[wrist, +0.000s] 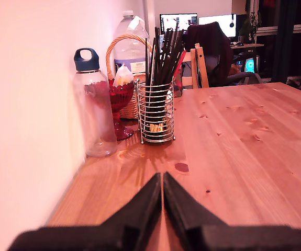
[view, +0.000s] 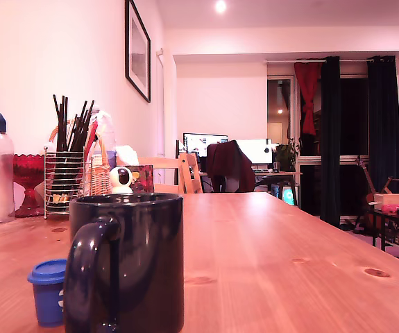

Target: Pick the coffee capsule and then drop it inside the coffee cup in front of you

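The coffee cup, a glossy dark mug with a thick looped handle, stands close to the camera in the exterior view on the wooden table. Beside it, at the exterior view's left, sits the small blue coffee capsule with a wider blue rim, partly hidden behind the handle. The arm does not appear in the exterior view. In the wrist view my gripper is shut, its black fingers pressed tip to tip with nothing between them, low over the table. Neither cup nor capsule shows in the wrist view.
Along the wall stand a clear bottle with a dark blue cap, a red glass bowl, a wire holder of dark sticks, a wicker basket and a big water jug. A small white camera sits behind the cup.
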`<control>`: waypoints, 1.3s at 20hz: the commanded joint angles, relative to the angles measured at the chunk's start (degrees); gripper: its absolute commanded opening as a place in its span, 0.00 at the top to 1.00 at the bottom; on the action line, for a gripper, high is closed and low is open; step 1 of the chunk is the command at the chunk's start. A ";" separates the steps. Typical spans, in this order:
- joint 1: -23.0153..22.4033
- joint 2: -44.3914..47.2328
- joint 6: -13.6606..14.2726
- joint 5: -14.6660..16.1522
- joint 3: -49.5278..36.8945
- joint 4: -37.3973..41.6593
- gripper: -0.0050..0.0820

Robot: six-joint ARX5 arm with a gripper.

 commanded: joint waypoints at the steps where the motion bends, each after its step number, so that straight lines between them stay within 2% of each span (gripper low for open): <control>1: -0.17 -1.14 -6.71 7.02 3.26 -17.18 0.96; 8: -0.22 -1.14 -7.69 7.65 3.26 -17.16 0.96; 15: -0.24 -1.14 -8.35 16.72 3.26 -14.45 0.96; 21: -1.22 -1.14 -8.09 23.17 3.26 -13.68 0.96; 26: -5.11 -1.14 -8.02 25.42 3.26 -14.43 0.96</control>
